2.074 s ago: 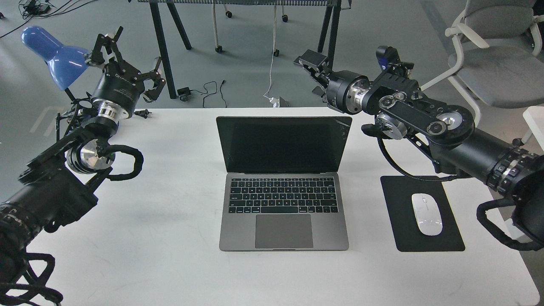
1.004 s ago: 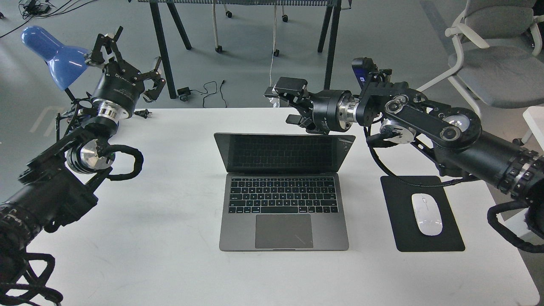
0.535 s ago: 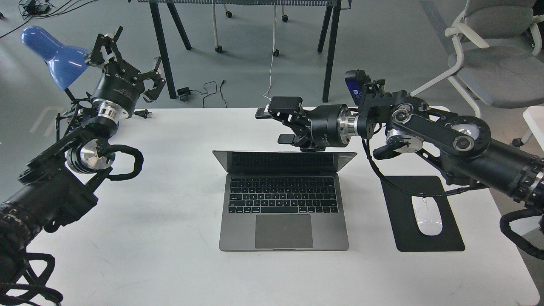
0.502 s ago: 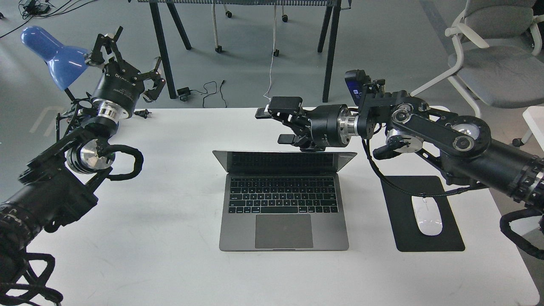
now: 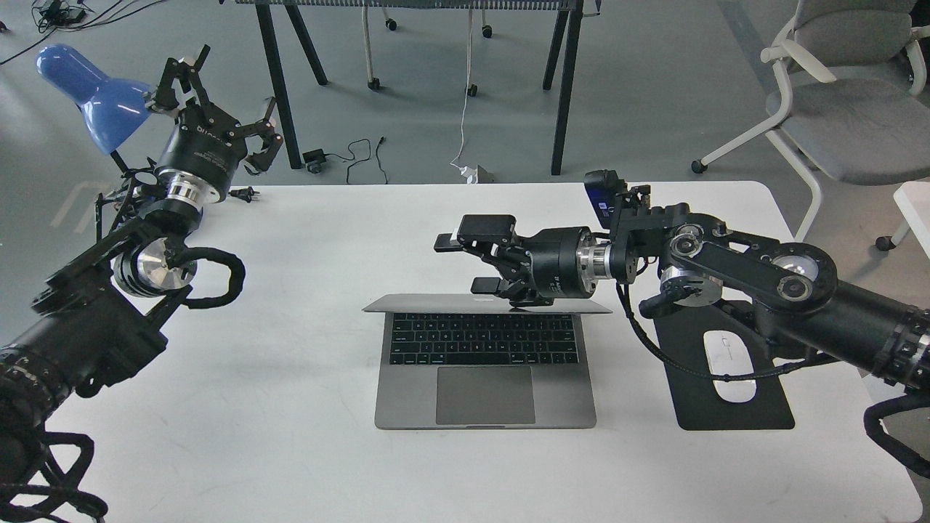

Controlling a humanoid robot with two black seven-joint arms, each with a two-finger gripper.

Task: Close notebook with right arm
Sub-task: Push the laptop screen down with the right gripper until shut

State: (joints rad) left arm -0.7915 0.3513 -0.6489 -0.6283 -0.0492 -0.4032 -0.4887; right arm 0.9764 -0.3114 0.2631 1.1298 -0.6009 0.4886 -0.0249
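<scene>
The space-grey notebook (image 5: 485, 396) lies in the middle of the white table (image 5: 290, 407). Its lid (image 5: 436, 306) leans far forward, so I see it almost edge-on as a thin grey strip over the top keyboard rows. My right arm (image 5: 726, 265) reaches in from the right. Its gripper (image 5: 465, 263) is open and holds nothing, and its lower finger (image 5: 488, 285) rests on the back of the lid near the top edge. My left gripper (image 5: 224, 102) is open and empty, raised at the far left beside the blue lamp (image 5: 91, 91).
A black mouse pad (image 5: 734, 410) with a white mouse (image 5: 729, 363) lies right of the notebook, partly under my right arm. A grey office chair (image 5: 850, 109) stands at the back right. Black table legs (image 5: 563, 80) and cables are on the floor beyond the table.
My right gripper has come forward and down, pushing the lid from upright to about halfway down. The screen no longer shows. The left arm has not moved.
</scene>
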